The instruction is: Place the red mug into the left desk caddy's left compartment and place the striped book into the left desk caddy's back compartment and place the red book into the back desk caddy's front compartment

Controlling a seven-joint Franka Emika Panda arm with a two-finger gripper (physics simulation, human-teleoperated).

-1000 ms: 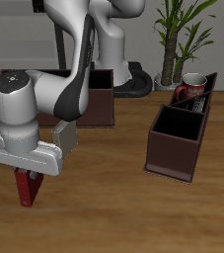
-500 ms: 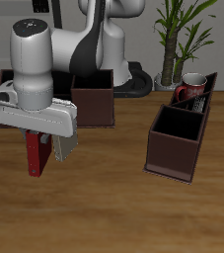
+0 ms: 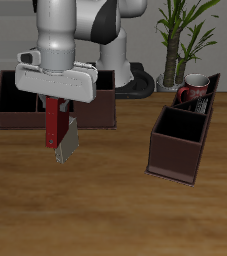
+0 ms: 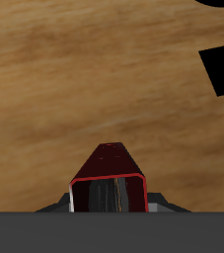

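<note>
My gripper point(image 3: 55, 104) is shut on the red book point(image 3: 55, 124), which hangs upright above the table just in front of the back desk caddy point(image 3: 15, 104). The wrist view shows the red book point(image 4: 108, 176) end-on between the fingers, over bare wood. The left desk caddy point(image 3: 181, 150) stands apart toward the other side of the table. The red mug point(image 3: 193, 92) sits in that caddy's farther part. The striped book stands beside the mug.
A plain grey book point(image 3: 69, 143) stands on the table right beside the hanging red book. A potted plant point(image 3: 185, 30) and a dark round base point(image 3: 138, 82) are behind the caddies.
The gripper has risen with the red book from near the table's front edge and carried it back toward the back desk caddy.
</note>
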